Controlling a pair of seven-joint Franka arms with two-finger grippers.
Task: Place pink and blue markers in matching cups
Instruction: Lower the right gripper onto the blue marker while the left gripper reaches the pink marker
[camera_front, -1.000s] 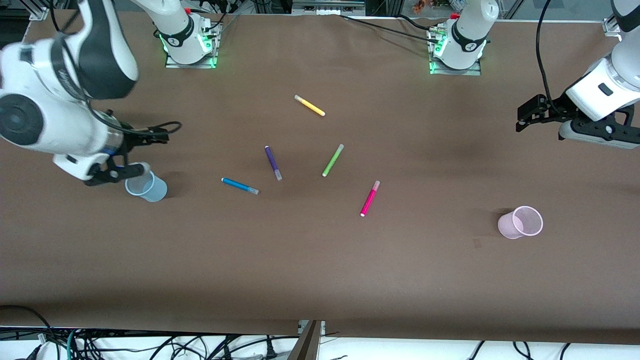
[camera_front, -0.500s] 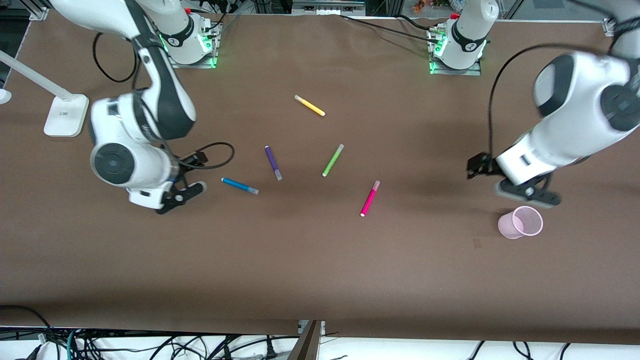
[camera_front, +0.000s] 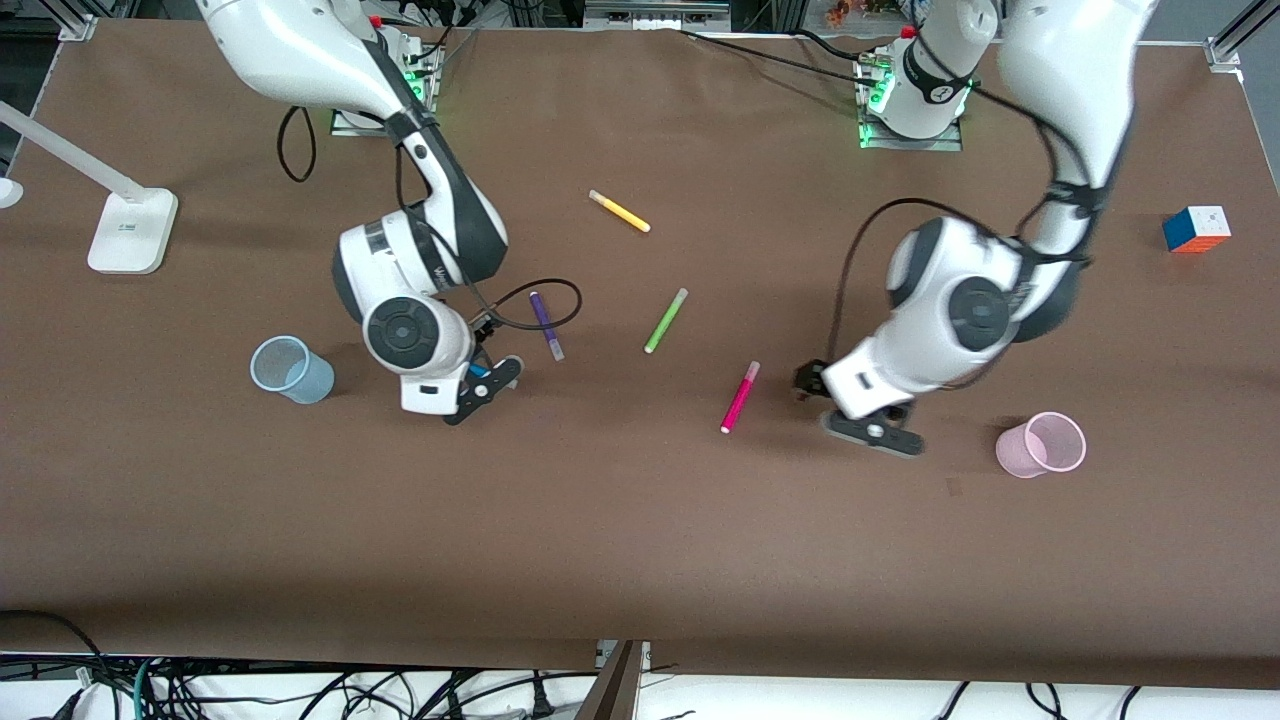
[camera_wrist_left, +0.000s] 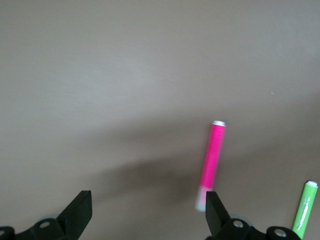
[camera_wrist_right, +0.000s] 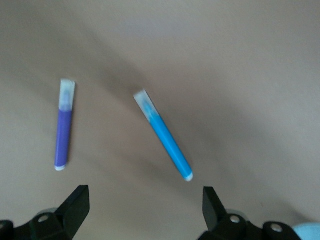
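The blue marker (camera_wrist_right: 165, 137) lies on the brown table, mostly hidden under my right gripper (camera_front: 478, 386) in the front view. In the right wrist view the right gripper (camera_wrist_right: 145, 200) is open and empty well above the table, with the marker beyond its fingertips. The pink marker (camera_front: 740, 397) lies near the table's middle. My left gripper (camera_front: 846, 408) hovers beside it toward the left arm's end, open and empty (camera_wrist_left: 147, 200); the pink marker (camera_wrist_left: 215, 160) shows by one fingertip. The light blue cup (camera_front: 290, 368) and the pale pink cup (camera_front: 1042, 444) stand upright toward either end.
A dark purple marker (camera_front: 546, 325), a lime green marker (camera_front: 666, 320) and a yellow marker (camera_front: 619, 211) lie farther from the front camera. A colour cube (camera_front: 1196, 228) sits at the left arm's end. A white lamp base (camera_front: 130, 232) sits at the right arm's end.
Both arms have swung in toward the table's middle. The right gripper went from the blue cup to over the blue marker. The left gripper went past the pink cup to beside the pink marker.
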